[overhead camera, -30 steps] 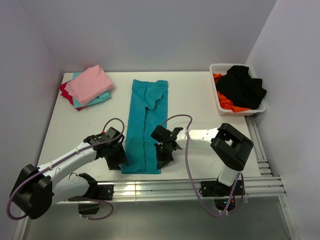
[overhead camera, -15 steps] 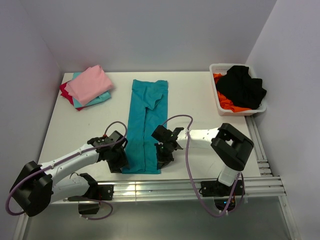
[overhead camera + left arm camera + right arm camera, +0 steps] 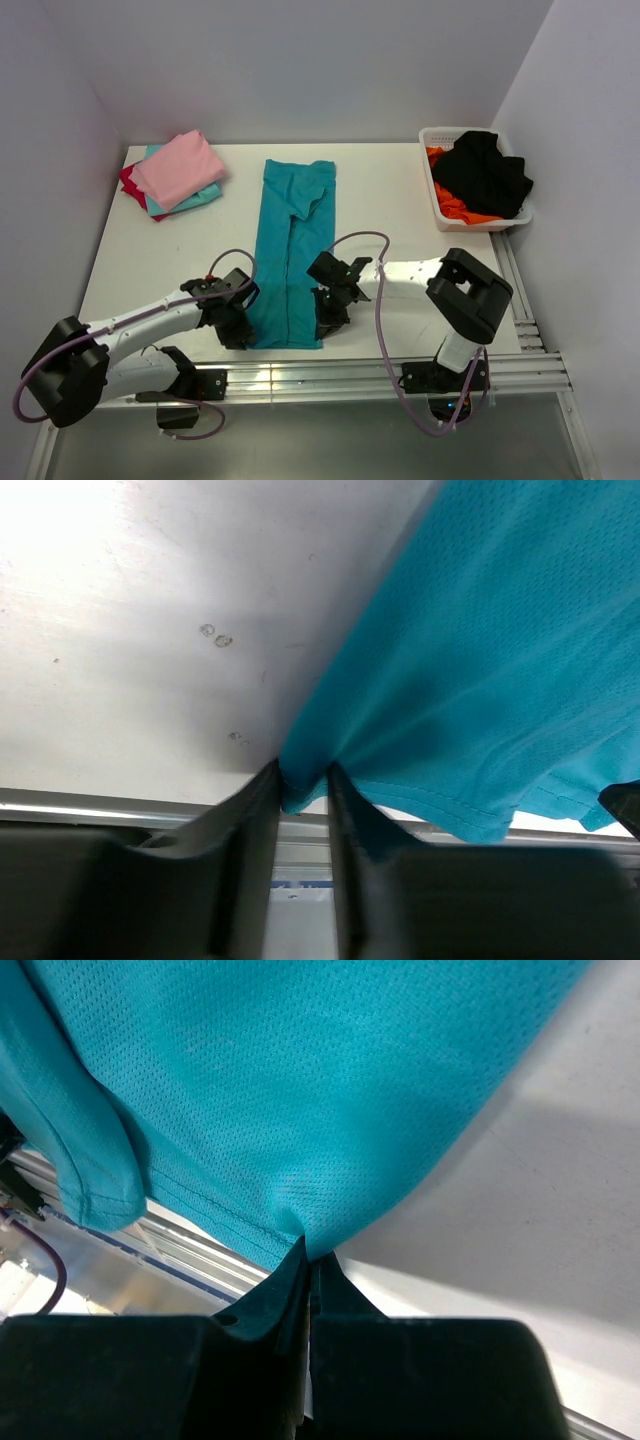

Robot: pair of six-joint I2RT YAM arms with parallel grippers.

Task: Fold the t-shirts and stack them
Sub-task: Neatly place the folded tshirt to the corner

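Observation:
The teal t-shirt [image 3: 290, 240] lies folded into a long narrow strip down the middle of the white table [image 3: 400, 200]. My left gripper [image 3: 240, 325] is at the strip's near left corner. In the left wrist view my left gripper [image 3: 303, 780] is closing on a bunched corner of the teal t-shirt [image 3: 480, 660]. My right gripper [image 3: 322, 322] is at the near right corner. In the right wrist view my right gripper [image 3: 310, 1255] is shut on the hem of the teal cloth [image 3: 300, 1080]. A pink t-shirt [image 3: 180, 165] tops a folded stack over lighter teal [image 3: 200, 198] and red [image 3: 130, 182] ones.
A white mesh basket [image 3: 440, 205] at the back right holds black [image 3: 485, 175] and orange [image 3: 455, 205] clothes. A metal rail [image 3: 380, 372] runs along the table's near edge, just nearer than both grippers. Walls close in on the left, back and right.
My left gripper has moved nearer onto the shirt's near left corner and is now closing on it. My right gripper has shifted slightly nearer, still on the hem.

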